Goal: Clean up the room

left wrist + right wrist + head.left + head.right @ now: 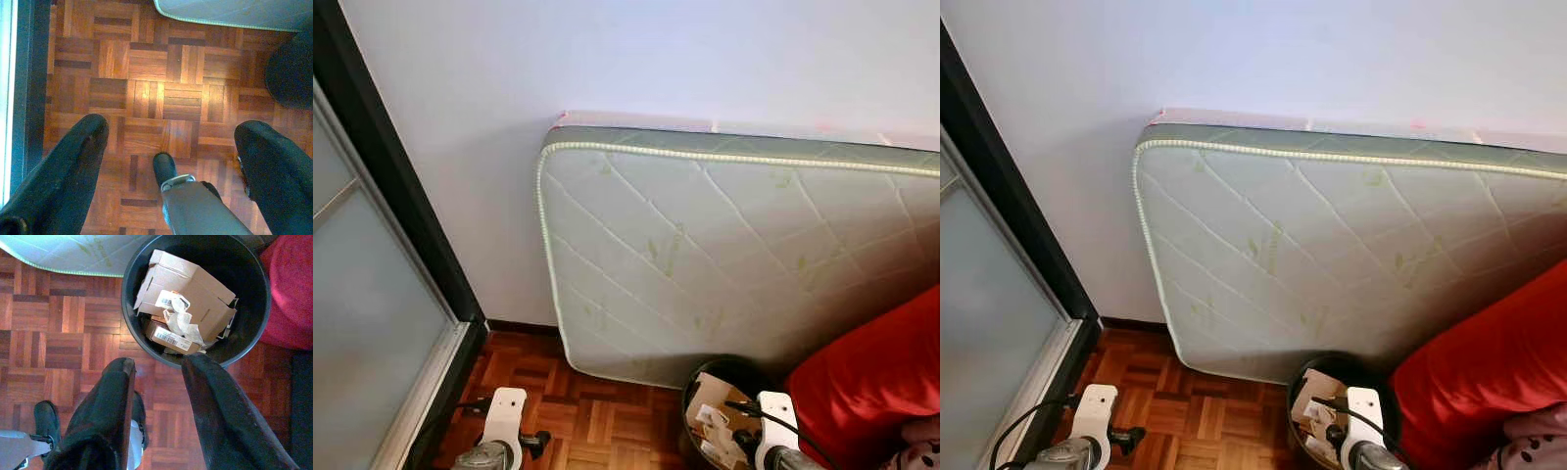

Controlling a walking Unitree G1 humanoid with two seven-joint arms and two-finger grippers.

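Right gripper parted above black bin, crumpled cardboard boxes inside

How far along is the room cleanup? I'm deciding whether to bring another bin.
Done: cardboard boxes already sit in the black bin. In hand: nothing; the right pincer hangs open just short of the bin, the left pincer open over bare parquet floor. Left: the mattress leans against the wall beside a red cushion.

Setting: a room in a home.
Centre: quilted mattress leaning against a pale wall.
Bottom: parquet floor.
Left edge: dark-framed sliding door.
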